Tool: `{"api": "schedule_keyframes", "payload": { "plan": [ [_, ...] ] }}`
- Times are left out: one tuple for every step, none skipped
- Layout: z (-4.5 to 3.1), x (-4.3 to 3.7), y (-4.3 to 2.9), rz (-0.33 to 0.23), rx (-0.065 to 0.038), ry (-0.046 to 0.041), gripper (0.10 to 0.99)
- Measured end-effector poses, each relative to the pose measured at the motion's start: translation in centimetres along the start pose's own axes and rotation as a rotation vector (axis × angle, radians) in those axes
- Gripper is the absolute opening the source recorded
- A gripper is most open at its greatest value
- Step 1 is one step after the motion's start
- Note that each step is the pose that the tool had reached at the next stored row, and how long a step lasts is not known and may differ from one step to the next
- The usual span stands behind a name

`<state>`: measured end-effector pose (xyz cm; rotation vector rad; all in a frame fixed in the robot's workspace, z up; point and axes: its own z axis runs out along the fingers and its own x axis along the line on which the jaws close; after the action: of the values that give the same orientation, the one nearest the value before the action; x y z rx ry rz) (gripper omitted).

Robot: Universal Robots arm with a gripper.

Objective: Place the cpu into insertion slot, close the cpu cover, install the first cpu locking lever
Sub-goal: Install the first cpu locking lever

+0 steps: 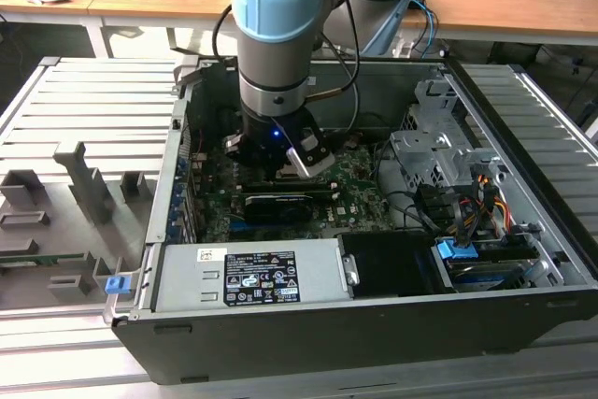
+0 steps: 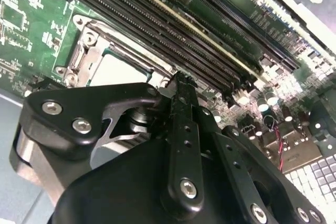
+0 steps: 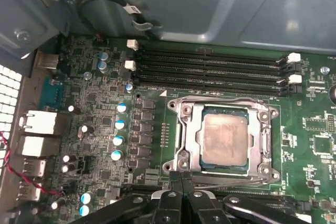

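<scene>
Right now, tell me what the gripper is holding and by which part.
Nothing. The gripper has its fingers shut together at the edge of the cpu cover, with nothing between them. The cpu sits in the insertion slot.

Even, bright room light fills the exterior view; the wooden tabletop (image 1: pixel 505 7) behind glows warm while the inside of the computer case (image 1: pixel 374 324) lies in shade under the arm (image 1: pixel 280 35), where a small blue lamp (image 1: pixel 276 134) shines. In the first wrist view the chip (image 3: pixel 224 138) shows a soft, dull sheen, and the grey case wall (image 3: pixel 220 3) looks hazy. In the second wrist view the black hand (image 2: pixel 181 124) is sharp, and the circuit board (image 2: pixel 31 19) looks washed out.
</scene>
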<state>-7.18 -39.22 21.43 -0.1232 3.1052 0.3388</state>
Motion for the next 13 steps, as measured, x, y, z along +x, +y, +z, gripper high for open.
{"api": "schedule_keyframes", "payload": {
  "plan": [
    [-0.01,0.06,-0.19,0.000,-0.011,-0.0016,0.106],
    [-0.03,0.08,-0.32,0.000,-0.017,-0.0021,0.106],
    [-0.06,0.11,-0.51,0.000,-0.024,-0.0027,0.106],
    [-0.11,0.26,-0.72,0.000,-0.037,-0.0039,0.106],
    [-0.16,0.37,-0.94,0.000,-0.046,-0.0046,0.106],
    [-0.21,0.48,-1.19,0.000,-0.054,-0.0057,0.106],
    [-0.21,0.55,-1.27,0.000,-0.058,-0.0063,0.106],
    [-0.18,0.59,-1.29,0.000,-0.059,-0.0067,0.106],
    [-0.12,0.62,-1.31,0.000,-0.061,-0.0074,0.106],
    [-0.03,0.63,-1.33,0.000,-0.063,-0.0079,0.106],
    [0.07,0.64,-1.35,0.000,-0.065,-0.0081,0.106],
    [0.25,0.65,-1.40,0.000,-0.069,-0.0082,0.106],
    [0.44,0.66,-1.44,0.000,-0.076,-0.0088,0.106]
  ]
}}
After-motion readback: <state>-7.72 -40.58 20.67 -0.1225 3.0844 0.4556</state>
